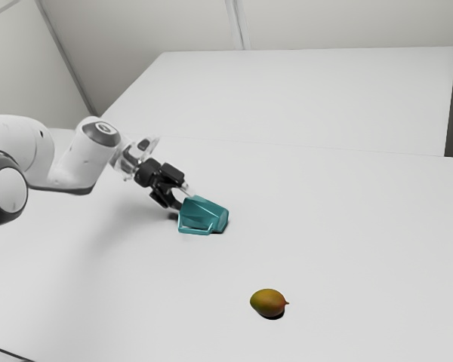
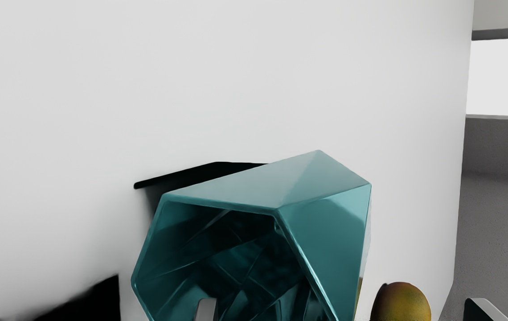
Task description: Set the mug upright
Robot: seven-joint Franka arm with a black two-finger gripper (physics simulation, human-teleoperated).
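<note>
The teal faceted mug (image 1: 203,216) lies on its side on the white table, its mouth toward the gripper and its base toward the exterior view's right. My gripper (image 1: 183,197) is low at the mouth end. In the wrist view the open gripper (image 2: 344,310) has its fingertips wide apart: one overlaps the dark mouth of the mug (image 2: 325,232), the other is off past the mug's outer wall. Whether the first fingertip is inside the mouth or just before it, I cannot tell. The lower part of the mug is cut off in the wrist view.
A yellow-brown mango-like fruit (image 1: 269,302) rests on the white table (image 1: 362,226), apart from the mug and nearer the exterior camera. The fruit (image 2: 401,303) also appears beyond the mug in the wrist view. A white raised surface (image 1: 302,94) stands at the back.
</note>
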